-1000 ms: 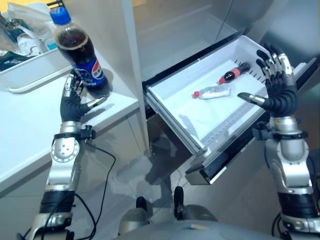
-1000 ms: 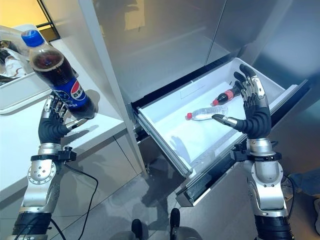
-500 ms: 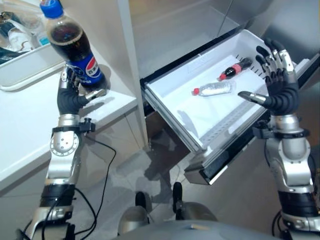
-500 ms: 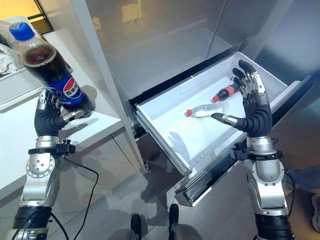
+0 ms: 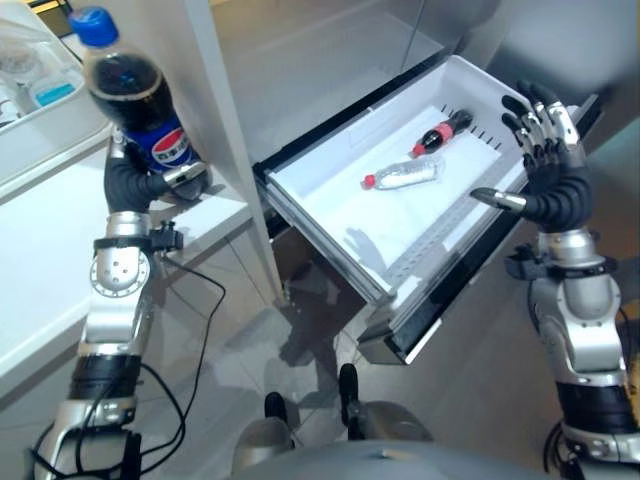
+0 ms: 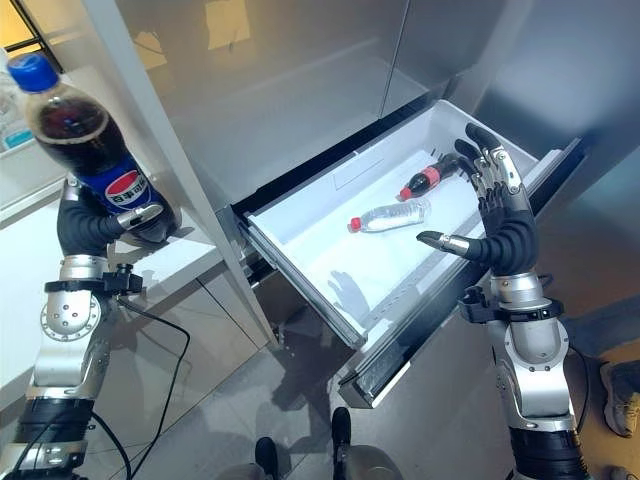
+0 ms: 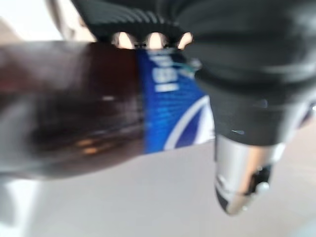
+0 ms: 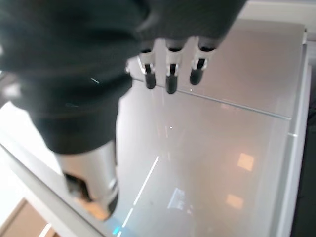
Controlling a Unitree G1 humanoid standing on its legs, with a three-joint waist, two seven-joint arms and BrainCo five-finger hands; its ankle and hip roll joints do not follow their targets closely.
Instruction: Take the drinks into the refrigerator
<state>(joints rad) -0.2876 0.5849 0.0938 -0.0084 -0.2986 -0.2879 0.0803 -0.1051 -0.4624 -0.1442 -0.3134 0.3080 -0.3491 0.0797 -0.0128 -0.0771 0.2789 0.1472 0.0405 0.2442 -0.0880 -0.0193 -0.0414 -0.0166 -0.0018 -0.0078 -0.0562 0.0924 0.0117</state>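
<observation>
My left hand [image 5: 132, 182] is open around a big cola bottle [image 5: 132, 104] with a blue cap and blue label, standing upright at the white counter [image 5: 40, 240] edge; the same bottle [image 7: 98, 103] fills the left wrist view. The white refrigerator drawer [image 5: 330, 215] stands pulled out. Inside lie a clear water bottle [image 5: 402, 174] with a red cap and a small dark cola bottle [image 5: 440, 131]. My right hand [image 5: 548, 180] hovers open over the drawer's right rim, fingers straight, holding nothing.
A white tray [image 5: 40, 95] with packets sits at the back of the counter. The grey refrigerator door panel [image 5: 300, 60] rises behind the drawer. A white upright post [image 5: 215, 110] stands between counter and drawer. A person's shoe [image 6: 622, 395] shows at far right.
My left hand has risen a little around the big cola bottle. The camera has shifted, so the whole scene slid left. My right hand stays open.
</observation>
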